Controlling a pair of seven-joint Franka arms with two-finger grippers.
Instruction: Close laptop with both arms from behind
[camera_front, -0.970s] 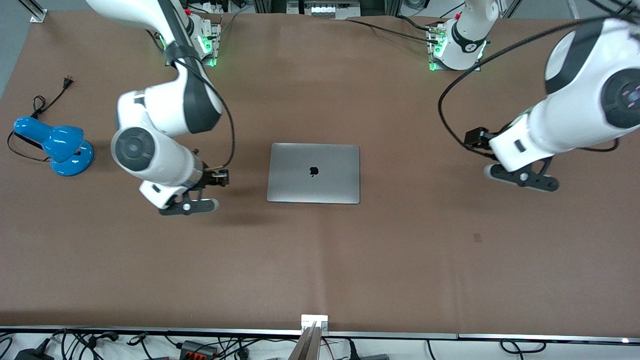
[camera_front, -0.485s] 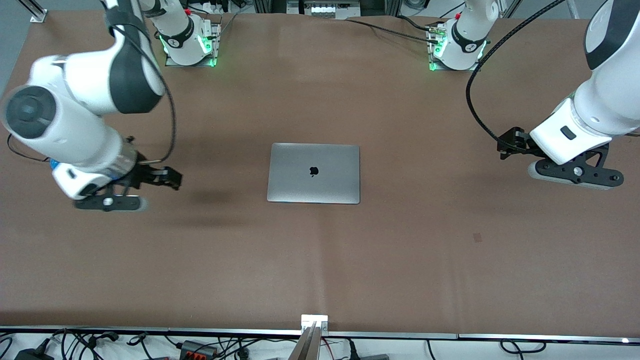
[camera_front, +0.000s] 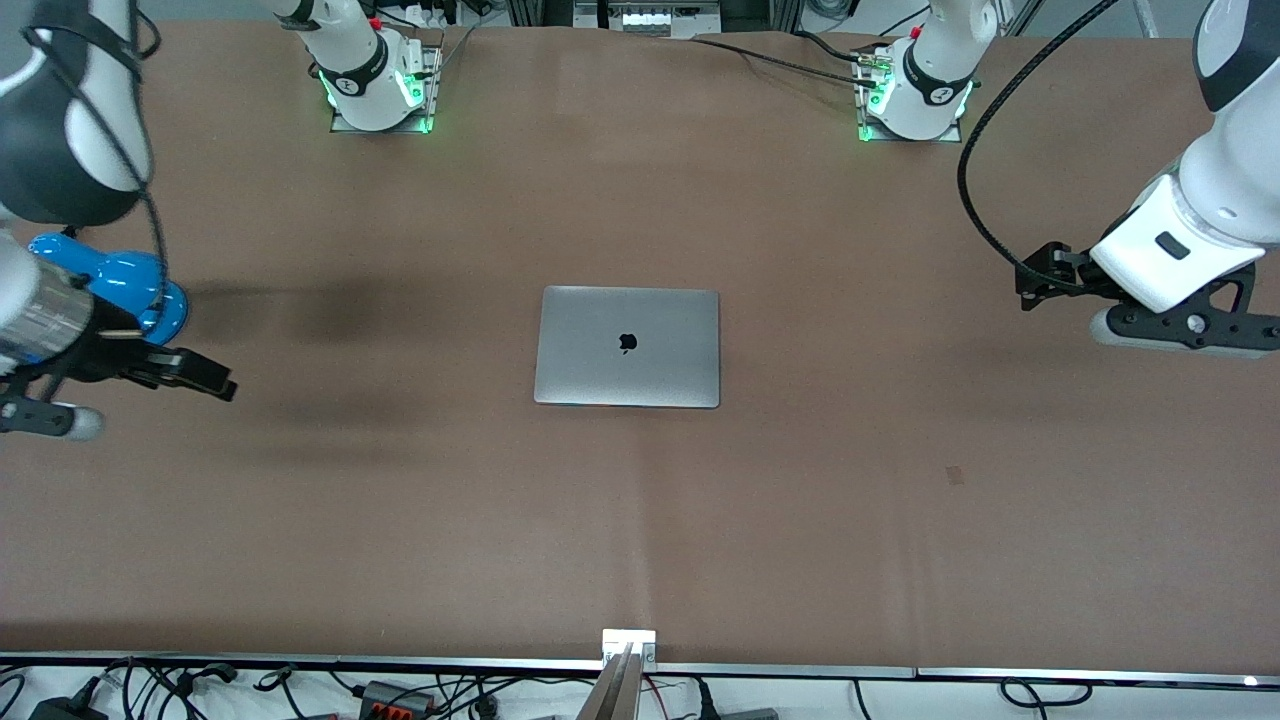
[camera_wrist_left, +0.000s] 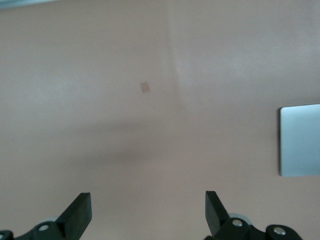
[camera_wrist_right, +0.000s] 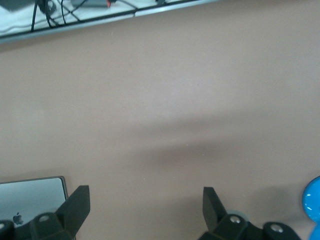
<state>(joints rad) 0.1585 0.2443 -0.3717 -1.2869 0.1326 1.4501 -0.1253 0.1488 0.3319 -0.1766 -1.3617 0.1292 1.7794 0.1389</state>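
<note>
At the right arm's end of the surface, well apart from the laptop, the right gripper hangs over bare brown cover beside the blue desk lamp; its fingers stand spread, nothing between them. Laptop sits mid-surface, lid flat down, logo up, edges square to the surface edge. No gap visible between lid and base from the front view. Toward the left arm's end, again well apart from the laptop, the left gripper hovers over bare cover, fingers likewise released and empty; only the laptop's corner shows in its wrist view.

Judgement: closing looks done; the step in hand reads as the right arm's approach to the lamp. To do it well: keep both grippers high and clear of the laptop, and route the right arm's wrist above the lamp and its cord. Watch the left arm's loose black cable.
</note>
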